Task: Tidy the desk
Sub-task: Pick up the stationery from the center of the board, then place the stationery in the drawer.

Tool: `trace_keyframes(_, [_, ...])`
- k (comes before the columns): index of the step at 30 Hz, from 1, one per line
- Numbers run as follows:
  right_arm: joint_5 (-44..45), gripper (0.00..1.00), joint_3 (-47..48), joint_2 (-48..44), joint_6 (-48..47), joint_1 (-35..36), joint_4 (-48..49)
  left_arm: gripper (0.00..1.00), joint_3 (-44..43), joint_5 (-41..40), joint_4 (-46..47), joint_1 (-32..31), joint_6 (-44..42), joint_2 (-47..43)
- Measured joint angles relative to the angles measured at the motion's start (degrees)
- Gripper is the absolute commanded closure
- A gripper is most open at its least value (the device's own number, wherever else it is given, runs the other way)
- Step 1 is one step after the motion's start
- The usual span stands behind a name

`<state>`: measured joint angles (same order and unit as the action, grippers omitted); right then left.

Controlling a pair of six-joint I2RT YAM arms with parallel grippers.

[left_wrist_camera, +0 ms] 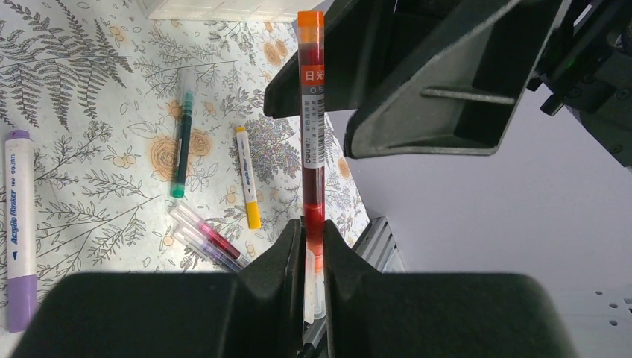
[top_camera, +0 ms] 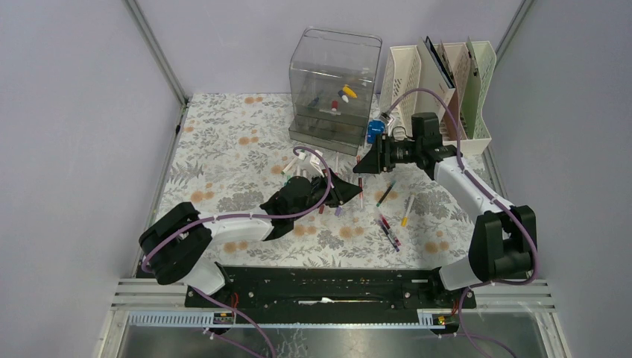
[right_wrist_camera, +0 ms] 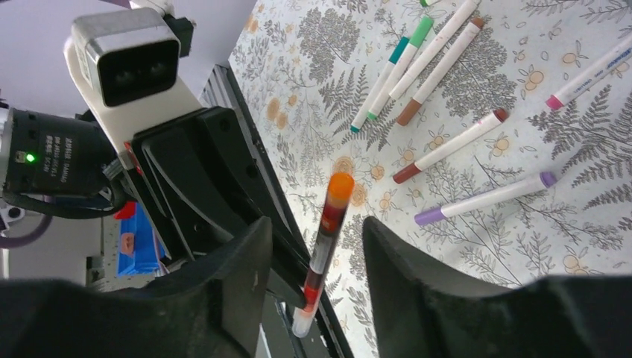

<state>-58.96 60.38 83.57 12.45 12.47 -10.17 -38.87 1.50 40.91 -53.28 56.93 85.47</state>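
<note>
Left claw (left_wrist_camera: 313, 233) pinches a red "0.5" pen (left_wrist_camera: 311, 112) — right claw (right_wrist_camera: 314, 227) gapes around it.

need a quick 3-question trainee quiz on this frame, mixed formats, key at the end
1. True or false: the left claw is shut on the red pen with the orange cap.
2. The right claw is: A) shut on the pen; B) open, one finger on each side of the pen; C) out of every view.
3. Fill in: the acrylic marker lying on the desk at the left edge of the left wrist view is ____ in colour.
Key: 1 true; 2 B; 3 purple.
</note>
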Motion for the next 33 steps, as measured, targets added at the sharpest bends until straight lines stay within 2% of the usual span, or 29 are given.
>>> trace_keyframes(4, [-0.02, 0.86, 2.38, 1.64, 0.11, 1.22, -0.66, 1.0, 0.0, 0.0, 0.0, 0.0, -0.11, -0.04])
trace_keyframes(7, [-0.24, 1.0, 3.54, 2.6, 0.02, 1.77, -1.44, 1.0, 0.0, 0.0, -0.09, 0.11, -0.28, -0.39])
trace_keyframes(9, [-0.26, 1.0, 4.42, 3.26, -0.26, 1.86, -2.03, 0.98, 0.02, 0.09, -0.33, 0.46, -0.37, -0.74])
trace_keyframes(10, [-0.26, 1.0, 4.85, 3.5, -0.44, 1.86, -2.27, 0.92, 0.02, 0.2, -0.35, 0.66, -0.42, -0.87])
trace_keyframes(15, [-0.15, 1.0, 7.26, 4.0, -2.95, 2.34, -5.18, 0.54, 0.02, 2.19, -2.21, 2.03, -1.33, -2.25])
trace_keyframes(17, [0.02, 1.0, 9.97, 4.81, -6.4, 2.47, -8.44, 0.34, -0.09, 2.86, -5.57, 3.19, -2.32, -3.72])
trace_keyframes(22, [1.86, 1.0, 18.73, 7.98, -17.57, 2.49, -17.51, 0.05, -1.31, 1.75, -15.87, 4.42, -9.49, -9.33])
trace_keyframes(23, [2.34, 1.0, 20.79, 8.76, -19.47, 2.49, -18.97, 0.02, -1.6, 1.05, -17.92, 4.44, -11.08, -10.86])
trace_keyframes(28, [2.86, 1.0, 28.2, 11.85, -25.0, 2.6, -22.77, 0.01, -1.84, -3.67, -24.96, 4.7, -18.67, -19.5])
trace_keyframes(33, [5.22, 1.0, 33.0, 13.77, -28.83, 4.48, -22.67, 0.01, 0.37, -8.68, -26.73, 6.73, -23.52, -28.06])
